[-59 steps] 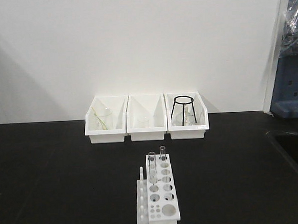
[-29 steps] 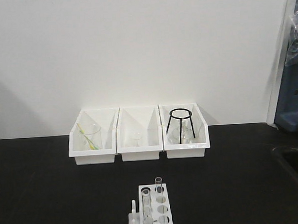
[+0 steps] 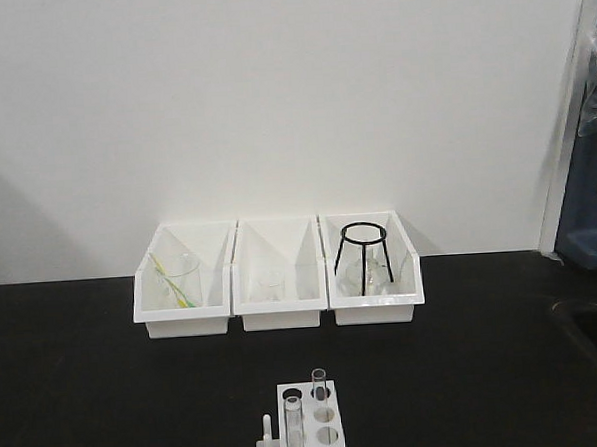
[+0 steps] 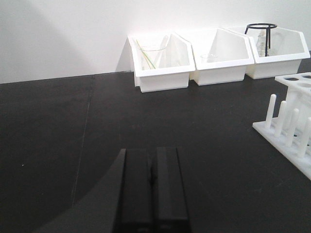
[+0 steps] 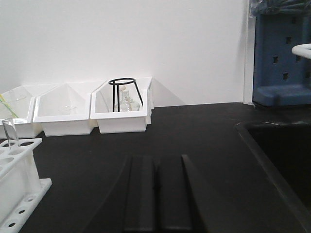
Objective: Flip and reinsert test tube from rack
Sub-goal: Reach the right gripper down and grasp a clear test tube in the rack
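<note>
The rack (image 3: 309, 428) stands on the black table (image 3: 86, 375), its near rows cut off by the bottom edge of the front view. Two clear tubes stand upright in it: the far tube (image 3: 319, 385) in the back row, the near tube (image 3: 294, 419) to the left of it, its foot out of frame. Glassware in the three bins (image 3: 280, 315) by the wall is hard to make out, apart from a black tripod (image 3: 362, 245). The left gripper (image 4: 152, 160) and right gripper (image 5: 155, 165) hover over bare tabletop, fingers pressed together, holding nothing. The rack lies between them, apart from both.
</note>
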Robot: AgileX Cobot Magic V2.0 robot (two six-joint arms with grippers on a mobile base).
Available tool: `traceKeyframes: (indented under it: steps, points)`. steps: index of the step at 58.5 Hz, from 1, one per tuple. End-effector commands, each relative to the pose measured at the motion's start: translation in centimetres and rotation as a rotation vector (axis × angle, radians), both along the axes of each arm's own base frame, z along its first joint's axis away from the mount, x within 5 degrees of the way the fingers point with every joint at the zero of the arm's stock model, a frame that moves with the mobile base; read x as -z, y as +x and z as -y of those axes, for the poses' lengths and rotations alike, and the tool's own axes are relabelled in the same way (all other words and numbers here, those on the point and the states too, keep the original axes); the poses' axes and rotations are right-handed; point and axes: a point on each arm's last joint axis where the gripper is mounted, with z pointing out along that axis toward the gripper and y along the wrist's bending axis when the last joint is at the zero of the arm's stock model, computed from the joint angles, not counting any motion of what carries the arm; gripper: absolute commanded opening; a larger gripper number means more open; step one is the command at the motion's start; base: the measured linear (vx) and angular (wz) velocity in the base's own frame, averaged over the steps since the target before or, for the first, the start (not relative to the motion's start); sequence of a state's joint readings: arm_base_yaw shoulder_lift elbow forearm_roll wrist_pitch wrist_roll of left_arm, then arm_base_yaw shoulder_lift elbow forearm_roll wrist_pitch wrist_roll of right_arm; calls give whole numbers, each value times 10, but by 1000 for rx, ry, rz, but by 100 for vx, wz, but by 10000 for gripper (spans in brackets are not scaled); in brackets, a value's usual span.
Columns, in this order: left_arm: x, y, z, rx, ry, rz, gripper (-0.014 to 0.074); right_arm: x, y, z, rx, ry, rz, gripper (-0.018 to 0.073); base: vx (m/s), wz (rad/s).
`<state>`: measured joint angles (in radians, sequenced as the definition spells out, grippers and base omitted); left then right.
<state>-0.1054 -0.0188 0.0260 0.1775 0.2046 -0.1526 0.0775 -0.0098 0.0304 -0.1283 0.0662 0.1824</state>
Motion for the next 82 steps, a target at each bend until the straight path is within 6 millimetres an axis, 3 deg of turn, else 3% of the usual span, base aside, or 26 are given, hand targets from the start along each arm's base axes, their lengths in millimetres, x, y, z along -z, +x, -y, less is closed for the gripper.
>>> traceKeyframes:
  steps: [1, 5, 12, 19, 24, 31, 36, 42, 51, 63, 69, 82]
  points:
    - [-9, 0, 1, 14, -22, 90, -6, -7, -1, 0, -3, -13, 91, -11, 0, 0]
    - [-9, 0, 1, 14, -22, 90, -6, -11, -2, -1, -9, -12, 135, -11, 0, 0]
    - [-9, 0, 1, 14, -22, 90, -6, -38, -8, -2, -25, 1, 310, -11, 0, 0]
    - [-9, 0, 1, 14, -22, 90, -6, -87, -18, -1, -17, 6, 388, -11, 0, 0]
    - [-9, 0, 1, 14, -22, 90, -6, -135, -20, 0, 0, -38, 408, -11, 0, 0]
    - [-9, 0, 1, 14, -22, 90, -6, -186, 3, -2, 17, -139, 396, -11, 0, 0]
    - [-9, 0, 1, 14, -22, 90, -6, -206, 28, -4, 10, -142, 373, -11, 0, 0]
    - [-9, 0, 1, 14, -22, 90, -6, -213, 57, -6, 4, -142, 310, -11, 0, 0]
    - [-9, 0, 1, 14, -22, 90, -6, -207, 88, -9, -11, -142, 262, -6, 0, 0]
    - [-9, 0, 1, 14, -22, 90, -6, -202, 99, -10, -17, -142, 235, 76, 0, 0]
    - [-9, 0, 1, 14, -22, 90, -6, -202, 99, -10, -16, -142, 233, 194, 0, 0]
    - [-9, 0, 1, 14, -22, 90, -6, -202, 99, -10, -17, -139, 239, 545, 0, 0]
